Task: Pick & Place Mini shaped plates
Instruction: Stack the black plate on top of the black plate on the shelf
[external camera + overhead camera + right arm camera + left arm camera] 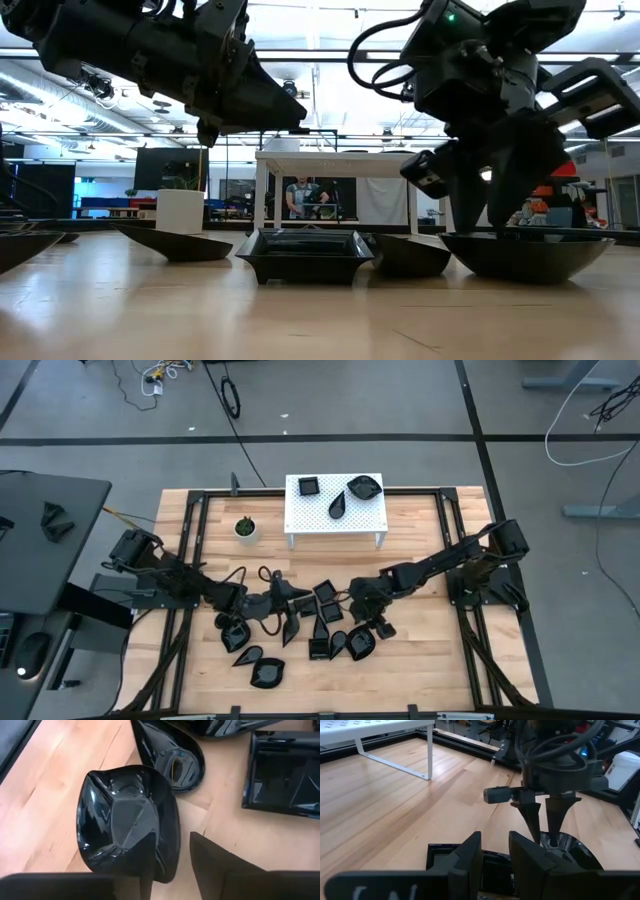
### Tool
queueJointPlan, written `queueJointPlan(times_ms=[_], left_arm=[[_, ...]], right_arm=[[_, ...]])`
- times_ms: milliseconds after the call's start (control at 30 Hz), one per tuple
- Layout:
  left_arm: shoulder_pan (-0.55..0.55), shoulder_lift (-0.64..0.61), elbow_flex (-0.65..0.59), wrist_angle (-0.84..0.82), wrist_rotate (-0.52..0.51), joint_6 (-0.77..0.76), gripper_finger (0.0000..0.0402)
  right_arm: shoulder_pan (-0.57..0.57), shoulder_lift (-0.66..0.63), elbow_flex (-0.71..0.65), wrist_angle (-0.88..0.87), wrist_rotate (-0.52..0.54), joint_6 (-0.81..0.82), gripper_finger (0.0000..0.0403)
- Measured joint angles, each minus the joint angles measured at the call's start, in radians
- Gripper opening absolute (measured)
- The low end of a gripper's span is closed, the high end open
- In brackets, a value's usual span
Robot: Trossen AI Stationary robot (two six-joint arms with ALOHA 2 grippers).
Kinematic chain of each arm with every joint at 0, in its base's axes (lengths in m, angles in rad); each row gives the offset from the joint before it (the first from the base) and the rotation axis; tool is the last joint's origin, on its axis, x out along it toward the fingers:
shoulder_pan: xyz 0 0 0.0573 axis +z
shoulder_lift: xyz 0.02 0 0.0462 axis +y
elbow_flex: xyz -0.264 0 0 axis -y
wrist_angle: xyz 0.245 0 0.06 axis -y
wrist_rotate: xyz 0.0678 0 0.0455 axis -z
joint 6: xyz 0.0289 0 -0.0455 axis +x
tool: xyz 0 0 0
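White stand (336, 512), potted plant (245, 528).

— What do the mini shaped plates (300, 622) look like?
— Glossy black, shallow: square, teardrop and leaf-shaped.
— Where do they lie?
— Most cluster on the wooden tabletop; three sit on the white stand (336, 510).

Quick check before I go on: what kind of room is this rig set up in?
Most likely a robotics lab or open workshop. The wooden table sits in a black metal frame on grey floor with loose cables, and the low view shows ceiling strip lights and a person working behind.
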Motion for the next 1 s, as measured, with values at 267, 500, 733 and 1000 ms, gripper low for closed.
queueJointPlan(times_ms=[267, 500, 733, 1000], left_arm=[[0.000, 0.000, 0.000, -0.005, 0.000, -0.003, 0.0103], [0.000, 0.000, 0.000, -0.005, 0.000, -0.002, 0.0103], [0.000, 0.000, 0.000, -0.005, 0.000, -0.002, 0.0103], [0.000, 0.000, 0.000, -0.010, 0.000, -0.001, 0.0103]], right_arm=[[0.000, 0.000, 0.000, -0.007, -0.006, 0.044, 0.0069], [-0.001, 0.000, 0.000, -0.007, 0.009, 0.077, 0.0081], [-0.001, 0.020, 0.000, -0.011, 0.012, 0.111, 0.0127], [-0.005, 0.050, 0.000, 0.024, -0.033, 0.085, 0.0112]])
